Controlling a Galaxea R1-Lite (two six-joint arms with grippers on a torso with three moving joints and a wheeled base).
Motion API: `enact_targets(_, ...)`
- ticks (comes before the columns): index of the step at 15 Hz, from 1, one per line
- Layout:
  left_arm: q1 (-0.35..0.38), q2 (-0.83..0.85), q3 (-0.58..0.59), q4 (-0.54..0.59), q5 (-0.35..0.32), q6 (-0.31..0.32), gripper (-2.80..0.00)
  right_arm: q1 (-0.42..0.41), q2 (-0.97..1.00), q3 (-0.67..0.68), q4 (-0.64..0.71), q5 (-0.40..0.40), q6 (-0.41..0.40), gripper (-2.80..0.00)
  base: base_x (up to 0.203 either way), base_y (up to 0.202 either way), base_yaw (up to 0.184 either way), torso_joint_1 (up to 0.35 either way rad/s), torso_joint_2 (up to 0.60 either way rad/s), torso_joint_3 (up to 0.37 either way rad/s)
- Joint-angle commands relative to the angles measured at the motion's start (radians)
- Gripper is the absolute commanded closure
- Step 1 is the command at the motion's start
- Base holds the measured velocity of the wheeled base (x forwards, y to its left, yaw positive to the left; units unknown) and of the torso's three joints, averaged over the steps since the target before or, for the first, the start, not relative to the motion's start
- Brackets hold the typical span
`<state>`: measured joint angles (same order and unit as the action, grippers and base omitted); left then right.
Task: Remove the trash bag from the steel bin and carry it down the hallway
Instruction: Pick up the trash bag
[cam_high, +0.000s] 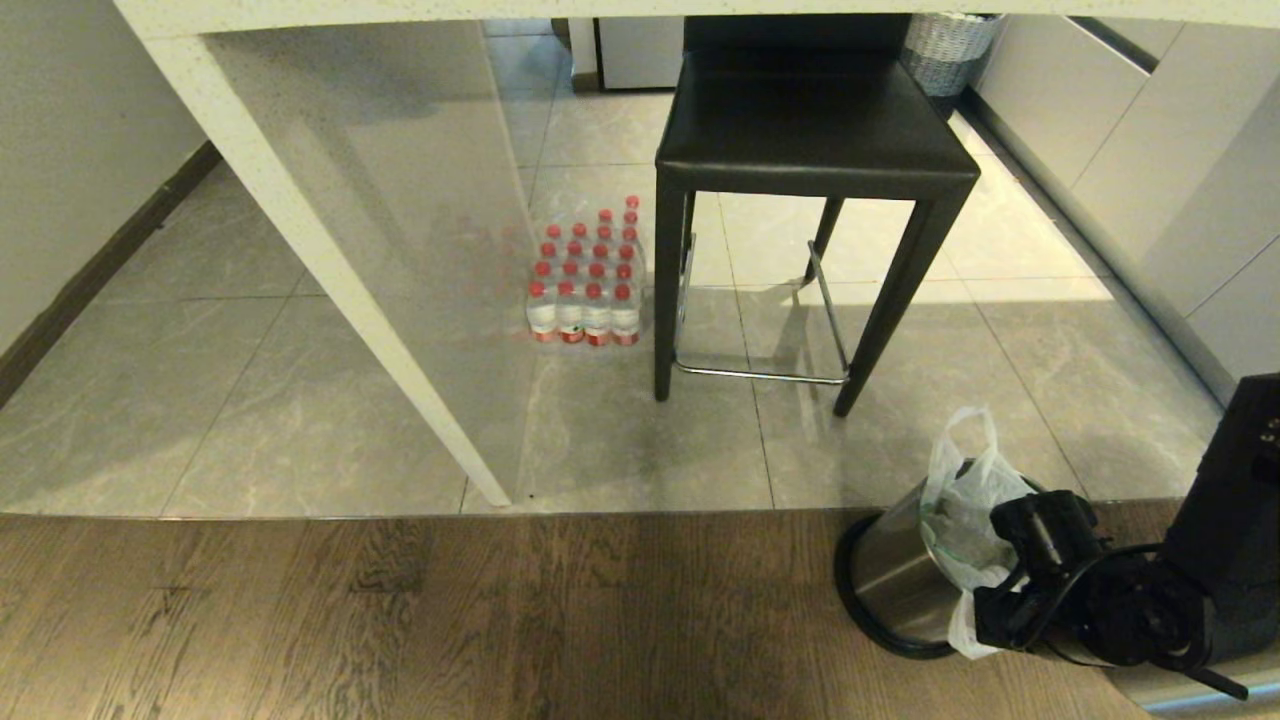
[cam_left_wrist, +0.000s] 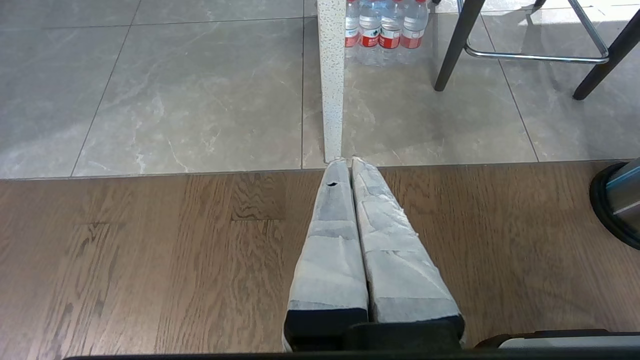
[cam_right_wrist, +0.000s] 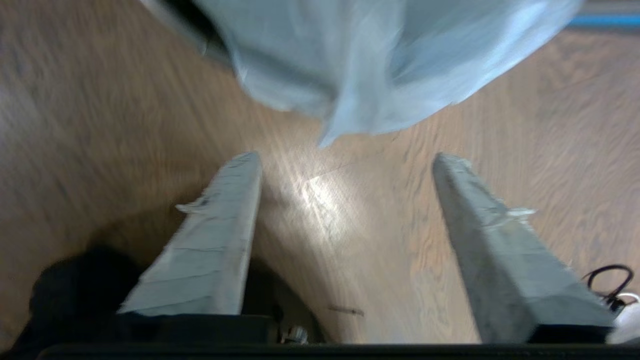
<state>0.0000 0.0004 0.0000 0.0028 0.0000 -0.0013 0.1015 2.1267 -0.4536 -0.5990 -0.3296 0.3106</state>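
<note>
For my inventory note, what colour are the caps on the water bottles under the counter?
Red, on the pack of water bottles; the head view shows it best.

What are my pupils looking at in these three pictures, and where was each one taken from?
A two-armed wheeled robot films itself. The wide picture comes from its head, looking down at a floor of tiles and wood. There a steel bin lined with a trash bag stands upright beside the right tool. Further off stand a black stool and a pack of water bottles. The other two pictures come from cameras on the wrists. The left tool is shut and idle. The right one's padded fingers are spread, holding nothing, just short of the bag.
</note>
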Motion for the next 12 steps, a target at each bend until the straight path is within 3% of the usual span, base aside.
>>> enact_targets(1, 0.000, 0.000, 0.000, 0.000, 0.000, 0.000, 0.00, 0.004, 0.056, 0.002, 0.009, 0.016, -0.002, -2.80, 0.000, 0.000, 0.000, 0.000, 0.00, 0.000)
enact_targets(9, 0.000, 0.000, 0.000, 0.000, 0.000, 0.000, 0.00, -0.005, 0.204, -0.040, -0.127, 0.004, 0.001, -2.80, 0.000, 0.000, 0.000, 0.000, 0.00, 0.000)
enact_targets(12, 0.000, 0.000, 0.000, 0.000, 0.000, 0.000, 0.00, -0.014, 0.252, -0.060, -0.184, -0.051, 0.001, -2.80, 0.000, 0.000, 0.000, 0.000, 0.00, 0.000)
